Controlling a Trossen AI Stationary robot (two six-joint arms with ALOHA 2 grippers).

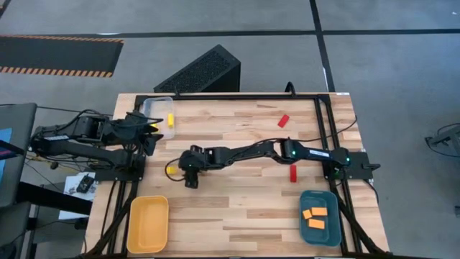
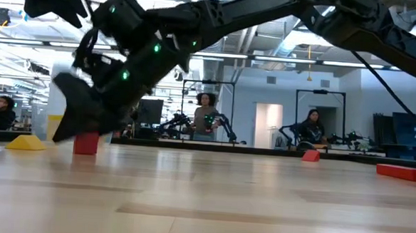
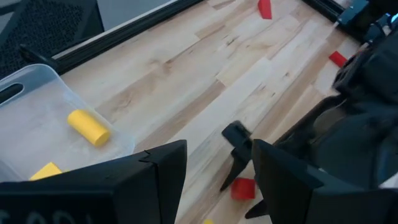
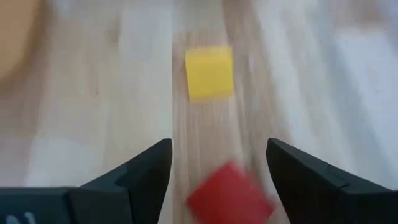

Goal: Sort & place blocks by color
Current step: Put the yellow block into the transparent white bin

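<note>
My right gripper (image 4: 219, 149) reaches across to the table's left-middle (image 1: 190, 180), open and pointing down. A red cube (image 4: 230, 194) lies on the wood between its fingers with a gap on either side; it also shows in the low view (image 2: 86, 144) and the left wrist view (image 3: 244, 188). A yellow wedge (image 4: 209, 73) lies just beyond it (image 1: 171, 170). My left gripper (image 3: 219, 149) hovers open by the clear tray (image 1: 154, 108), which holds a yellow cylinder (image 3: 89, 127) and another yellow piece (image 3: 46, 171). Two more red blocks (image 1: 283, 120) (image 1: 293, 173) rest on the table.
A teal tray (image 1: 319, 232) at the near right corner holds orange blocks (image 1: 314, 214). A yellow tray (image 1: 149, 224) sits at the near left corner. A dark box (image 1: 201, 72) stands beyond the far edge. People sit in the room behind (image 2: 205, 116).
</note>
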